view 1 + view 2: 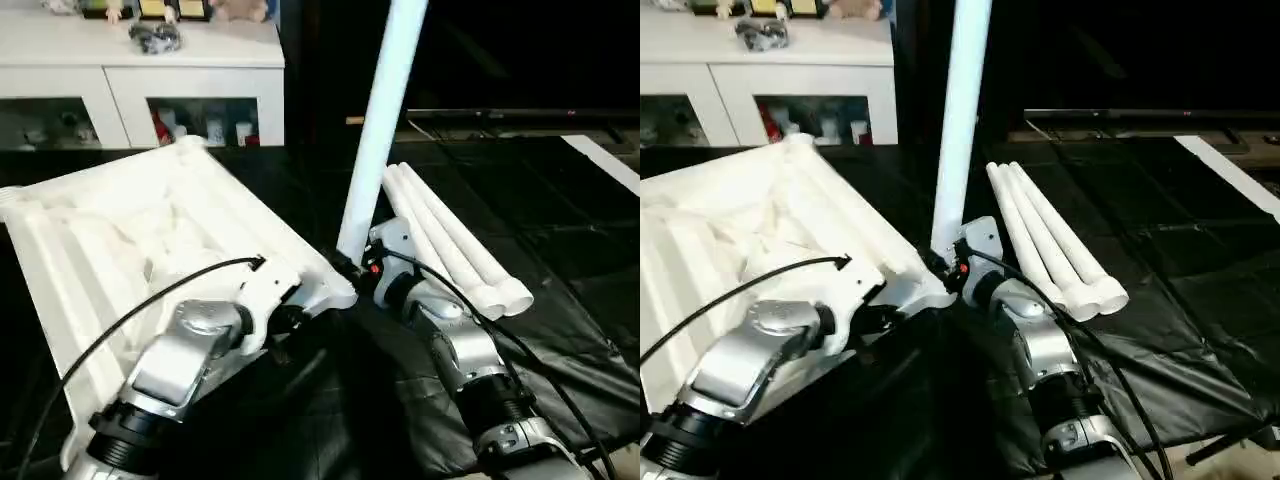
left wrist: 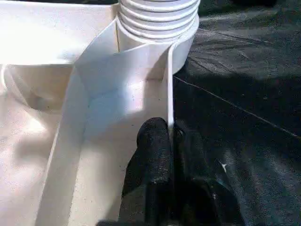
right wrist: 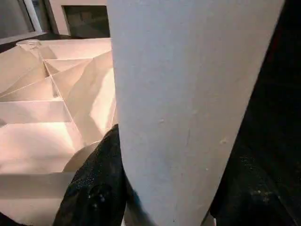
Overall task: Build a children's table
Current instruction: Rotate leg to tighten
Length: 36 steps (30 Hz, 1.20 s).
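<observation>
The white table top point(image 1: 150, 230) lies upside down and tilted, ribbed underside up. My left gripper point(image 2: 170, 141) is shut on its thin edge rim, just below a round corner socket point(image 2: 157, 19). One white leg point(image 1: 385, 110) stands upright at that near right corner. My right gripper point(image 3: 164, 188) is shut on this leg near its base, a black finger point(image 3: 96, 183) on each side. Three more legs point(image 1: 455, 240) lie side by side on the black cloth to the right.
A white cabinet point(image 1: 140, 85) with glass doors stands at the back left, small items on top. Black cloth point(image 1: 560, 300) covers the work surface. A black cable point(image 1: 120, 320) loops over my left forearm.
</observation>
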Available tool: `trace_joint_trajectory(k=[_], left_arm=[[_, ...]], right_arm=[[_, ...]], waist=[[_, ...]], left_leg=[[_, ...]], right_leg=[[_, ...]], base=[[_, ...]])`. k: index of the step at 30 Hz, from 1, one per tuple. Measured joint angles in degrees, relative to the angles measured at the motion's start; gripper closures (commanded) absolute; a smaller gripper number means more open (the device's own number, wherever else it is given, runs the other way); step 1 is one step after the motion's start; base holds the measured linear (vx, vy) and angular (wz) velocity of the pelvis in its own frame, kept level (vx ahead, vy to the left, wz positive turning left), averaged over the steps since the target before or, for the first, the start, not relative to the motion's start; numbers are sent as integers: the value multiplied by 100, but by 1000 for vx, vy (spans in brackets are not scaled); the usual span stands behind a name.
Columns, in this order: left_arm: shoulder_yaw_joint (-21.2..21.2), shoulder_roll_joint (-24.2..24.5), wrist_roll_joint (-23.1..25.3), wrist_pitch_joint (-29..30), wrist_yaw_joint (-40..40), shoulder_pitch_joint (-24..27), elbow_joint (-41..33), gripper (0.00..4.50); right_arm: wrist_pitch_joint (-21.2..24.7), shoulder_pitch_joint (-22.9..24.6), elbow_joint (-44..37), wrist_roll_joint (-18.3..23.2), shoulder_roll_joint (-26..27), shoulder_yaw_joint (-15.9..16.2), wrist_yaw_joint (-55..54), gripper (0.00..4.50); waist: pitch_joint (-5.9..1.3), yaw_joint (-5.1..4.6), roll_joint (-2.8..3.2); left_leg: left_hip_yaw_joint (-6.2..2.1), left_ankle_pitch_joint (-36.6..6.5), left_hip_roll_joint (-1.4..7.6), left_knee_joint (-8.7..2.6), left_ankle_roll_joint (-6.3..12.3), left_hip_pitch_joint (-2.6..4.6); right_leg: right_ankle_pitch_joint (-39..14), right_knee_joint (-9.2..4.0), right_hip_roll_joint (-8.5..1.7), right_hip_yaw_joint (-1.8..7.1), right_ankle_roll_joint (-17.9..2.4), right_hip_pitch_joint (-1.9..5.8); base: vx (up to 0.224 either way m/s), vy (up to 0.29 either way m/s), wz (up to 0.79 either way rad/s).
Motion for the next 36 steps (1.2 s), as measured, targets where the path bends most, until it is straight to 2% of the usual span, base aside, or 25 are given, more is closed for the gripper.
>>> trace_joint_trajectory(k=[7, 9, 15, 19, 24, 28, 33, 36], left_arm=[[-48, 72, 51, -37, 46, -34, 4, 450], [-66, 134, 49, -84, 44, -38, 20, 450], [-170, 174, 31, -298, -70, -123, 93, 450], [-289, 347, 31, -702, -307, -251, 274, 450], [-375, 465, -30, -975, -548, -363, 387, 450], [-376, 623, -33, -1200, -683, -455, 510, 450], [-378, 757, -31, -1420, -842, -494, 660, 450], [-433, 832, -37, -1565, -1010, -540, 743, 450]], right_arm=[[-21, -101, 142, -44, 71, -55, -27, 259], [-21, -105, 145, -42, 71, -75, -21, 203], [12, -62, 310, 61, 75, -187, 2, 151], [110, 262, 62, 142, 4, -224, 83, 116], [173, 754, -553, 212, -259, -214, 338, 82], [446, 1289, -1043, 495, -442, -319, 646, 38], [557, 1503, -1577, 642, -767, -396, 1000, 1], [594, 1634, -1928, 661, -968, -351, 1260, 1]], waist=[[3, 0, -3], [10, 3, 11], [24, 95, 29], [30, 187, 39], [32, 289, 63], [44, 274, 81], [47, 257, 87], [48, 276, 88]], left_leg=[[3, 0, -1, -25, 0, 3], [3, 0, -1, -28, 0, 4], [17, 0, -15, -32, 0, -16], [40, 0, -27, -33, 0, -58], [68, 2, -11, -47, -1, -105], [94, -3, -7, -42, 11, -142], [104, -2, 2, -35, 9, -138], [115, -2, 10, -32, 8, -137]], right_leg=[[5, 1, 0, 2, -5, -9], [5, 1, 0, 1, -5, -11], [38, 2, -1, 32, -20, -44], [200, 4, -1, 75, -9, -90], [225, 12, 0, 76, -11, -125], [224, 12, -3, 85, -13, -165], [231, 17, -2, 84, -16, -168], [230, 19, -2, 83, -16, -167]], base=[[0, 0, 0], [0, 0, 0], [0, 0, 0], [0, 0, 0], [0, 0, 0], [0, 0, 0], [0, 0, 0], [0, 0, 0]])
